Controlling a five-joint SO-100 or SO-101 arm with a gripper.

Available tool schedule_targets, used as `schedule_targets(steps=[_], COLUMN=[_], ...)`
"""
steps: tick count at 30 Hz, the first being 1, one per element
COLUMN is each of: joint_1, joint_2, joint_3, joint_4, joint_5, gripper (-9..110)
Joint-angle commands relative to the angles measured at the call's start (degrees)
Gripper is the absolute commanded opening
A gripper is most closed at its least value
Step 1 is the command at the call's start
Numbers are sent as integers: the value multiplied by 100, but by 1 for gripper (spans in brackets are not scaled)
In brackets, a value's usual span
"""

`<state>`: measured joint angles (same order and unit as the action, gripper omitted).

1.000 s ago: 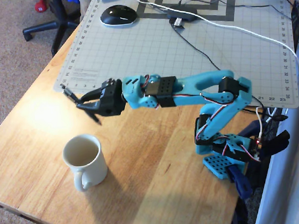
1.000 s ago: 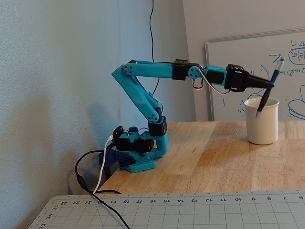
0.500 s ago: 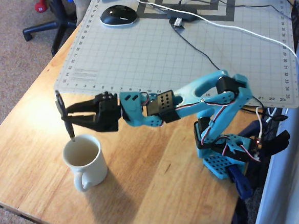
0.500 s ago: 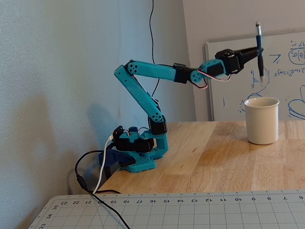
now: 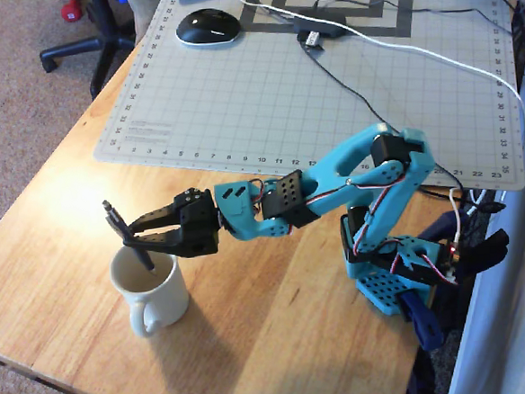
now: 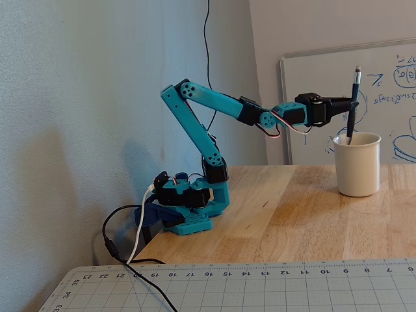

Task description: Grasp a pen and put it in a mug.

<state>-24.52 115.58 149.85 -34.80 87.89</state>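
Wooden table (image 5: 280, 322) | hand (image 5: 132, 235) grips slim dark pen (image 6: 352, 104), lower end inside cream mug (image 6: 357, 166)

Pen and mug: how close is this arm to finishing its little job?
Nearly there. Done: the pen is off the table, clamped in the end effector. In hand: it hangs almost upright over the mug, its lower end already below the rim in the fixed view. Left: open the end effector so the pen drops in, then pull the arm away.
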Motion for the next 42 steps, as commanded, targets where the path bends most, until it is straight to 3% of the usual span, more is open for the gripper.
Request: schedule_targets(steps=[1,6,14,27,37,42], joint_1=[-62,-70,-70,554,1310,1687], joint_2=[132,132,932,3120,5528,6671], joint_3=[-88,-79,-396,-272,1090,1758], joint_4=[-193,-114,1661,5511,7928,8956], joint_5=[-9,79,-475,-5115,-8587,-9747], gripper=[9,24,22,8,6,6])
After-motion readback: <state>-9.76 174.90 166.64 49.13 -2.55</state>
